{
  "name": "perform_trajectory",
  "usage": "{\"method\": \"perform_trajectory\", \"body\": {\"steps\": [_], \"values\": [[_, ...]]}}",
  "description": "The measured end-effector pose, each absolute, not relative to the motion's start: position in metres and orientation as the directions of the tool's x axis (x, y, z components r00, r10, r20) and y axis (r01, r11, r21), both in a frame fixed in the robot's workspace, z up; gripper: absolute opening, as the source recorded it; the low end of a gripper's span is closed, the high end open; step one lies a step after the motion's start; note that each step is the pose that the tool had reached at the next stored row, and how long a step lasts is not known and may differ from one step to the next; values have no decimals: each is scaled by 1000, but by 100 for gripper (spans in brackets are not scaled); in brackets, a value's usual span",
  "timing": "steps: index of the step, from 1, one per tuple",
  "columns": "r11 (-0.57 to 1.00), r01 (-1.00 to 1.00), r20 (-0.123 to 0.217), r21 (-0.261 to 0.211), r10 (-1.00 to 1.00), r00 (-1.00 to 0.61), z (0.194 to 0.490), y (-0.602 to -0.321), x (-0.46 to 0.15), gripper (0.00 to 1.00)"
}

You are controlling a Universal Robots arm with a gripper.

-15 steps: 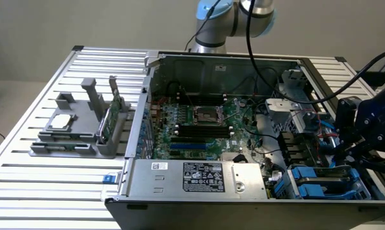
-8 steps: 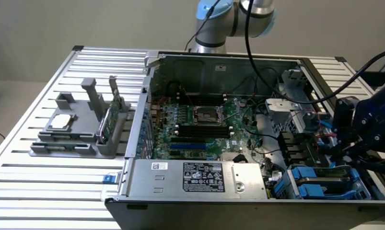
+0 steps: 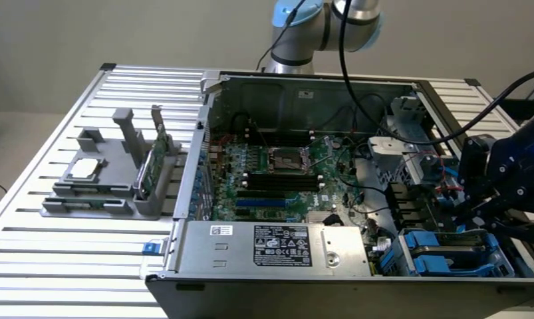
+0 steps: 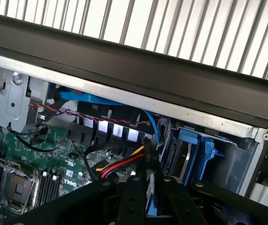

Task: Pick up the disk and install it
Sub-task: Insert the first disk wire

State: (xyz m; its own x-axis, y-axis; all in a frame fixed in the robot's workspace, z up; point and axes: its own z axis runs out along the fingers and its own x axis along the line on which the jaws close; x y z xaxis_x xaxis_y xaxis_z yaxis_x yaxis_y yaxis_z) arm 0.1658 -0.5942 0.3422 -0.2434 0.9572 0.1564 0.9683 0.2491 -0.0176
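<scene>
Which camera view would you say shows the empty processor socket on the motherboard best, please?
The exterior view: the processor socket sits whole and unobstructed mid-board inside the open computer case. The wrist view catches it obliquely at the picture's edge.

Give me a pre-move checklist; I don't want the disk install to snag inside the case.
1. Case open on top: ok.
2. Gripper above the drive bay at the exterior view's right: ok.
3. Disk in grasp: cannot tell; a blue strip shows at the gripper.
4. Free slot in the bay: cannot tell; blue caddies sit there.
5. Cable bundle clear of the gripper: not ok; the yellow, red and black wires run right beside it.
</scene>
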Motion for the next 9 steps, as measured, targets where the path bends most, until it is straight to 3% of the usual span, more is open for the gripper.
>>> {"method": "perform_trajectory", "body": {"steps": [9], "values": [[220,974,110,-44,971,-214,342,-594,166,16]]}}
